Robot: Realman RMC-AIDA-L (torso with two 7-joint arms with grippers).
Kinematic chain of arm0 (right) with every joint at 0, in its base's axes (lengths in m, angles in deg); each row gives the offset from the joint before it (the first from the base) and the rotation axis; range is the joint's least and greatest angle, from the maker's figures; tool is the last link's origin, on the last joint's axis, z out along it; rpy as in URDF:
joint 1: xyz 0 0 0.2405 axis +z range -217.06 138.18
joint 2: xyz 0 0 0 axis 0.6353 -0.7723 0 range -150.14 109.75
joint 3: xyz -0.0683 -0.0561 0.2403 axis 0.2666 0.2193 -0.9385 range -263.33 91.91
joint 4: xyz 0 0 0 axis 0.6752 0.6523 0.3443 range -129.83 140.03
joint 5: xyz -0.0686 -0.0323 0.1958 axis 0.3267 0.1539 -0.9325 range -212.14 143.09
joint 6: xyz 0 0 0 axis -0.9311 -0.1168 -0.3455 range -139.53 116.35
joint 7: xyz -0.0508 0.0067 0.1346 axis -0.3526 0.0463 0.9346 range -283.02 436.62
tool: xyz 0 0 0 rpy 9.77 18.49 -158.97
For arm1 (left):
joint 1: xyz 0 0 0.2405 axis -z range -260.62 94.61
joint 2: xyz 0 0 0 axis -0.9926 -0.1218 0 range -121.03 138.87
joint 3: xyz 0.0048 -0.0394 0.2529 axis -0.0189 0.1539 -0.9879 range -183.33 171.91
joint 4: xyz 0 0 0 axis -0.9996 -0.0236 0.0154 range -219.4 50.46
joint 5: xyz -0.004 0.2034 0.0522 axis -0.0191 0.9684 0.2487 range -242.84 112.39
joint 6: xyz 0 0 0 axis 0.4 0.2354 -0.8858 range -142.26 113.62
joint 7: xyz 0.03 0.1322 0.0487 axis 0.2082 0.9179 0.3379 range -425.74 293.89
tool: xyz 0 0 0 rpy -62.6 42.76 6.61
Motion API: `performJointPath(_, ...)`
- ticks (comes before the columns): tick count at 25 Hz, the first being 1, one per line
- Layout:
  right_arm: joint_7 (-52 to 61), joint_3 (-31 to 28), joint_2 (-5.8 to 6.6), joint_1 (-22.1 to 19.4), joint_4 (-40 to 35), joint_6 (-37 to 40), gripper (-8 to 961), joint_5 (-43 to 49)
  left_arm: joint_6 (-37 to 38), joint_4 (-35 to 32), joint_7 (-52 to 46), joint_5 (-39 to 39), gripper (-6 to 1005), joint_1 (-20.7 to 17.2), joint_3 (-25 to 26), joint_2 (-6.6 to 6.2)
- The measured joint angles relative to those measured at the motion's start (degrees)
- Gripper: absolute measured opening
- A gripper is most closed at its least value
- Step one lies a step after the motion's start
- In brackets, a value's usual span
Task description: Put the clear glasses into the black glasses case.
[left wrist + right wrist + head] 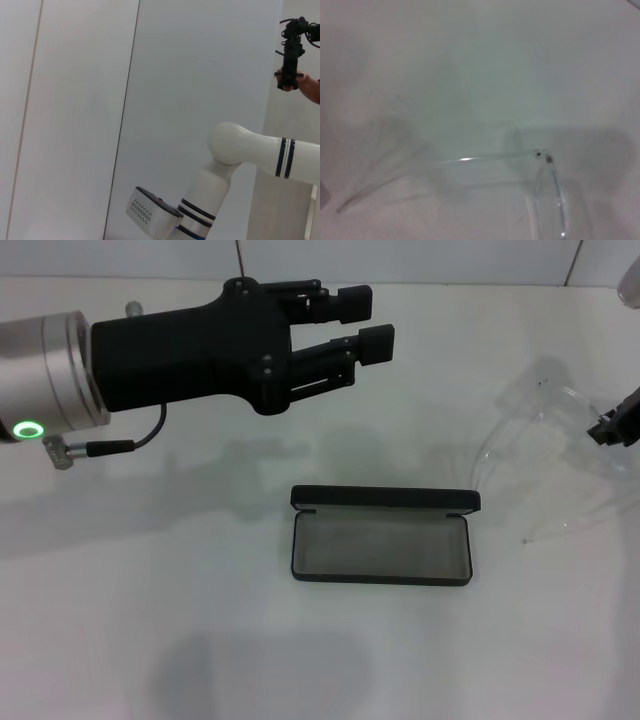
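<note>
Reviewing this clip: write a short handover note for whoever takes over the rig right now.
Left gripper: open, empty, raised over the table behind the case.
Right gripper: at the head view's right edge, at the clear glasses; grip state unclear.
Black glasses case: open on the table, grey lining showing, nothing inside.
Glasses sit to the right of the case, arms unfolded.
Done: case opened. Left: move the glasses into the case.

I see bright, even overhead light on the white surface (150, 640), soft grey shadows there, and my right wrist view is blurred.
</note>
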Motion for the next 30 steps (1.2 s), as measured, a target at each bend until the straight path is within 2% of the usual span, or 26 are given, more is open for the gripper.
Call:
performJointPath(2, -0.33, 0.0, 0.0, -0.12, 0.04, 0.0, 173, 0.01, 0.02, 0.0, 0.01, -0.01, 440, -0.17, 0.0, 0.0)
performJointPath(10, -1.18, 0.09, -0.07, -1.66, -2.57, 0.42, 124, -0.23, 0.54, 0.06, 0.02, -0.05, 439, -0.6, 0.0, 0.0)
performJointPath(13, -1.24, 0.04, -0.14, -3.88, -7.74, 2.08, 105, -0.34, 0.99, 0.41, 0.02, -0.29, 439, -0.67, 0.0, 0.0)
performJointPath(19, 0.08, -3.7, -0.11, -10.04, -25.73, 6.24, 100, -1.68, 1.85, 0.69, 0.01, -0.75, 438, -0.74, 0.06, 0.0)
performJointPath(22, -1.0, -6.83, -0.09, -13.54, -32.72, 7.31, 97, -9.34, 2.76, 0.71, 0.02, -0.76, 437, -0.71, 0.35, -0.05)
performJointPath(24, -3.25, -7.93, -0.04, -16.84, -35.64, 6.96, 95, -18.04, 3.39, 0.71, 0.07, -0.76, 437, -0.53, 0.53, -0.06)
performJointPath(26, -6.26, -8.24, -0.03, -19.62, -36.53, 6.54, 65, -27.15, 4.12, 0.71, 0.41, -1.07, 437, -0.27, 0.61, -0.07)
performJointPath(27, -6.26, -8.24, -0.03, -19.62, -36.53, 6.54, 65, -27.15, 4.43, 0.71, 0.55, -1.25, 436, -0.2, 0.64, -0.07)
performJointPath(29, -11.41, -8.18, -0.15, -22.8, -35.72, 6.72, 64, -42.35, 5.41, 0.69, 0.97, -2.2, 436, -0.11, 0.77, -0.1)
performJointPath(30, -12.39, -8.11, -0.16, -23.09, -34.89, 6.98, 64, -45.29, 5.69, 0.66, 1.1, -2.62, 436, -0.09, 0.82, -0.12)
